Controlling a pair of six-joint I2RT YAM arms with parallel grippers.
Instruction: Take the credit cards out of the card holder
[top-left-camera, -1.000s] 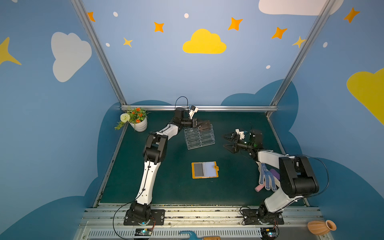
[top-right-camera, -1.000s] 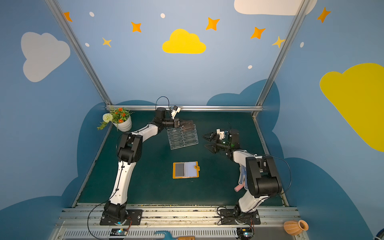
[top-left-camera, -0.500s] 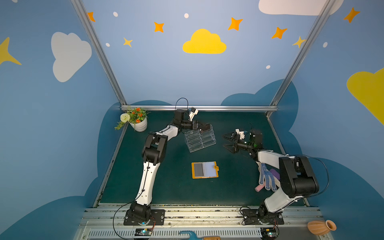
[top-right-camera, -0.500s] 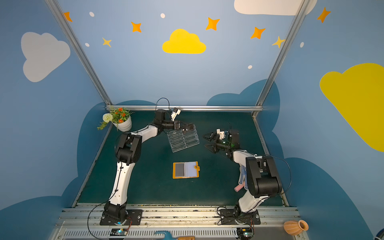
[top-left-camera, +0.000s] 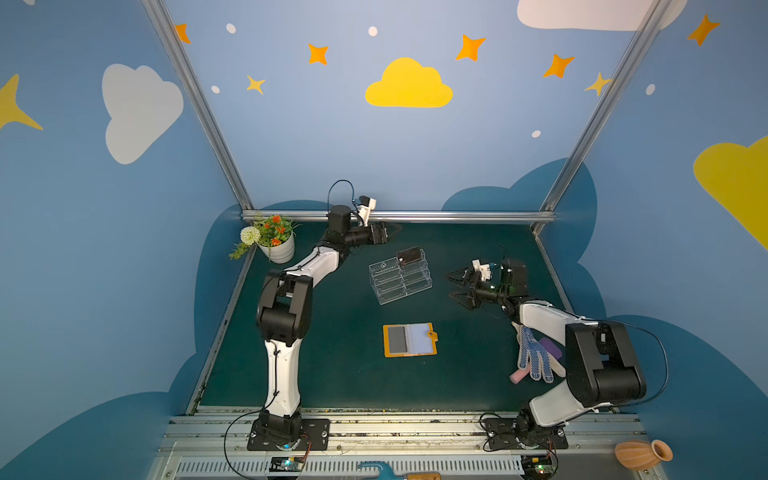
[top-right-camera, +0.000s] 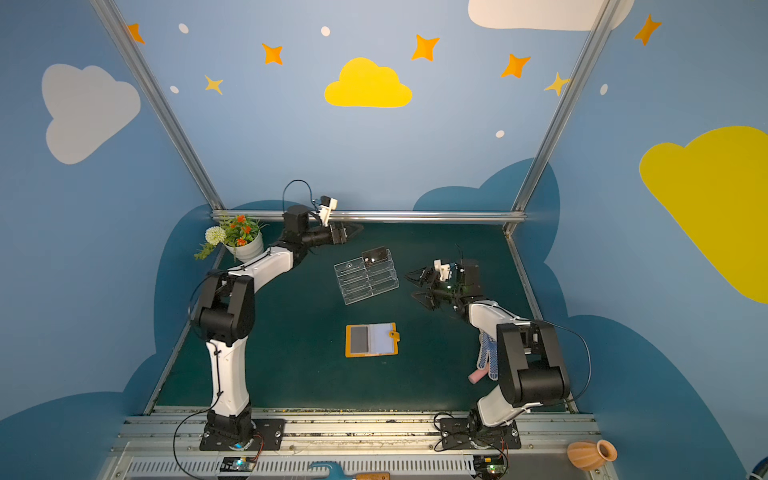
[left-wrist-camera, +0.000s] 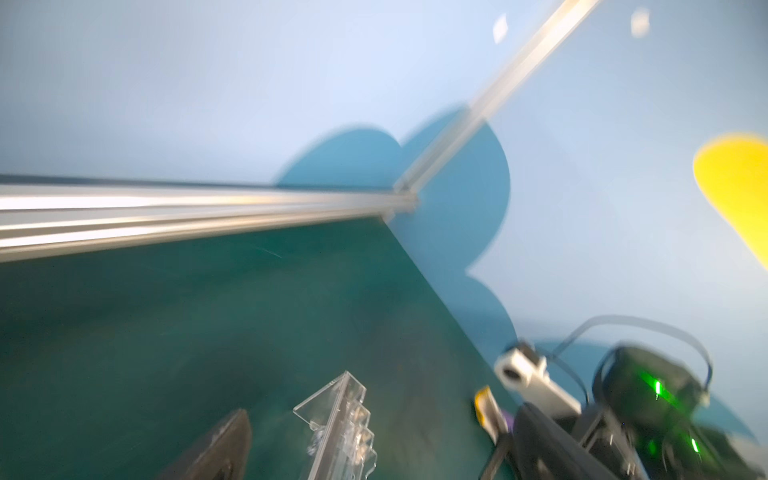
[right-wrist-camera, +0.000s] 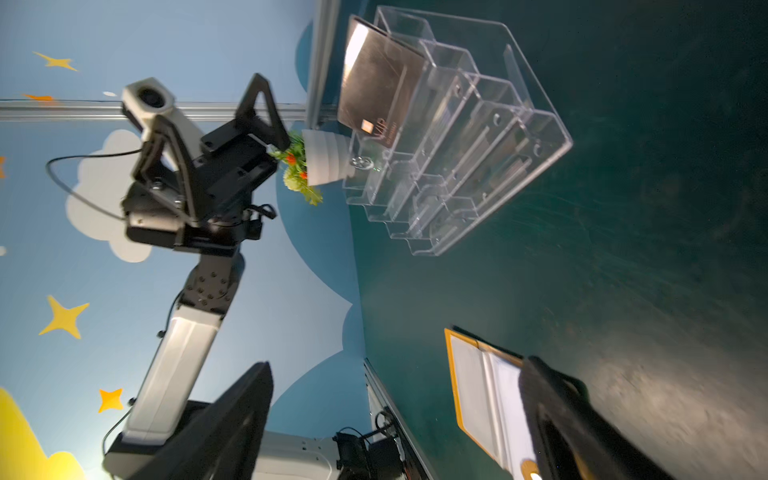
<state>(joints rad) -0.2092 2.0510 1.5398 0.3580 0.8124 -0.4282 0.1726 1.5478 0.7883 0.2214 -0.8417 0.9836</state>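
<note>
A second ago the left fingers (left-wrist-camera: 224, 449) were pressed together at the top of the clear acrylic tiered stand (top-left-camera: 401, 279). Now they are spread and empty, drawn back toward the aluminium back rail (top-left-camera: 415, 216) and clear of the stand. One glossy dark brown rectangular credit card (top-left-camera: 408, 255) stands upright in the stand's rear, highest tier, in the compartment on the right arm's side.

The right fingers (right-wrist-camera: 561, 424), black and tapering to points, have not moved: they are spread wide, hold nothing and hover beside the stand.

The orange-yellow card holder (top-left-camera: 409, 340) lies open and flat on the dark green matte desk (top-left-camera: 340, 374), unmoved. A second dark card (top-left-camera: 396, 339) is inside the clear sleeve of its left page, and the snap tab is on its right edge.

Bare desk surrounds the holder on every side. A blue-dotted white glove (top-left-camera: 536, 359) and a pink block (top-left-camera: 517, 376) lie by the right arm. A white flowerpot (top-left-camera: 278, 251) fills the back left corner.
</note>
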